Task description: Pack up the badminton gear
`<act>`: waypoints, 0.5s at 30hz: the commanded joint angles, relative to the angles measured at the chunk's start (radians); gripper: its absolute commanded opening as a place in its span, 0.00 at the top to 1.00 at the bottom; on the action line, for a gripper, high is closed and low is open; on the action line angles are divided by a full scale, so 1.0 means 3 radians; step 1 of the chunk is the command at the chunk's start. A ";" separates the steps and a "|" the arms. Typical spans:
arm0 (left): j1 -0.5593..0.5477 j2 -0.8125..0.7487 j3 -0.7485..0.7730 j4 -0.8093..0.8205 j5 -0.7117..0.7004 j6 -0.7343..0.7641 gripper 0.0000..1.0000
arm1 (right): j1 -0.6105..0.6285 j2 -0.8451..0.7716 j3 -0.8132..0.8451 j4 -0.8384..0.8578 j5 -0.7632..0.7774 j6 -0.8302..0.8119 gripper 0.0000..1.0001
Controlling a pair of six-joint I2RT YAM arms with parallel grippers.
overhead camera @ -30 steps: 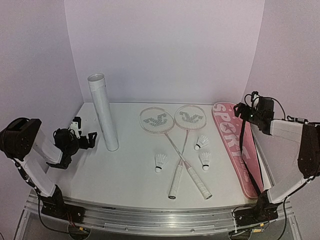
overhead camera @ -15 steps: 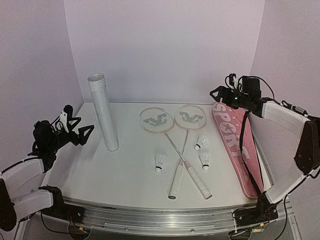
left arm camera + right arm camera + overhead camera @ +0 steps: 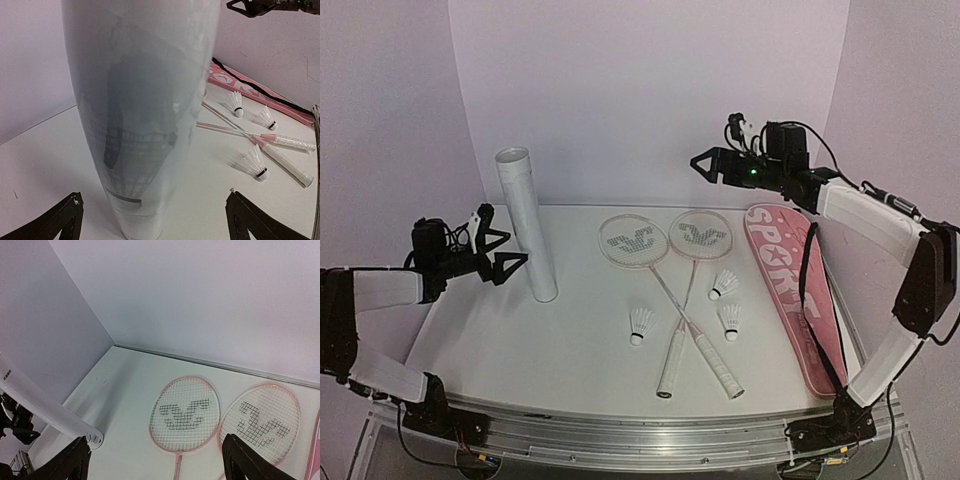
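Both arms have swung since the earlier view: the left arm point(image 3: 380, 290) now reaches in toward the tall white cardboard tube point(image 3: 527, 225), and the right arm point(image 3: 860, 215) has lifted and stretched leftward in the air.

Nearest, to the right of the tube, the white handles of the two thin pink-framed rackets point(image 3: 672, 300) point toward the arm bases. Their shafts cross, and their patterned heads lie side by side farther back, level with the tube. All the gear rests on the white surface point(image 3: 520, 350).

Of the three small white feather shuttlecocks, one point(image 3: 641, 325) sits between the tube and the crossed shafts. The other two point(image 3: 724, 285) point(image 3: 730, 320) lie beyond the shafts, on the side away from the tube. Farther right again lies the long pink bag with white lettering point(image 3: 790, 290).

The left jaws are spread wide and hold nothing. They sit just left of the tube, which stands upright and fills the wrist view between the two black tips; contact cannot be told.

Farthest back, the right jaws gape wide and empty, raised well right of the tube near the racket heads.
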 commanded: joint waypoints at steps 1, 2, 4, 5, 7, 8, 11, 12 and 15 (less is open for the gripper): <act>0.0008 0.0307 0.0350 0.0367 0.0409 0.0192 0.00 | 0.0102 0.0085 0.0191 0.0039 -0.0034 -0.0133 0.11; 0.0007 0.0382 0.0395 0.0389 0.0460 0.0213 0.00 | 0.0119 0.0096 0.0197 0.0043 -0.0028 -0.0142 0.11; 0.0002 0.0488 0.0471 0.0464 0.0563 0.0263 0.00 | 0.0154 0.0116 0.0204 0.0053 -0.0018 -0.0146 0.11; -0.0003 0.0533 0.0501 0.0518 0.0586 0.0265 0.00 | 0.0167 0.0125 0.0209 0.0065 -0.0018 -0.0142 0.11; -0.0024 0.0619 0.0580 0.0606 0.0612 0.0242 0.00 | 0.0186 0.0147 0.0221 0.0100 -0.0015 -0.0139 0.11; -0.0035 0.0659 0.0609 0.0662 0.0621 0.0225 0.00 | 0.0198 0.0160 0.0229 0.0113 -0.0013 -0.0139 0.11; -0.0073 0.0728 0.0643 0.0851 0.0613 0.0147 0.01 | 0.0221 0.0209 0.0275 0.0139 -0.0032 -0.0131 0.11; -0.0086 0.0751 0.0664 0.0880 0.0611 0.0136 0.03 | 0.0229 0.0226 0.0293 0.0142 -0.0043 -0.0125 0.11; -0.0109 0.0820 0.0731 0.0891 0.0646 0.0134 0.11 | 0.0253 0.0273 0.0340 0.0152 -0.0062 -0.0112 0.12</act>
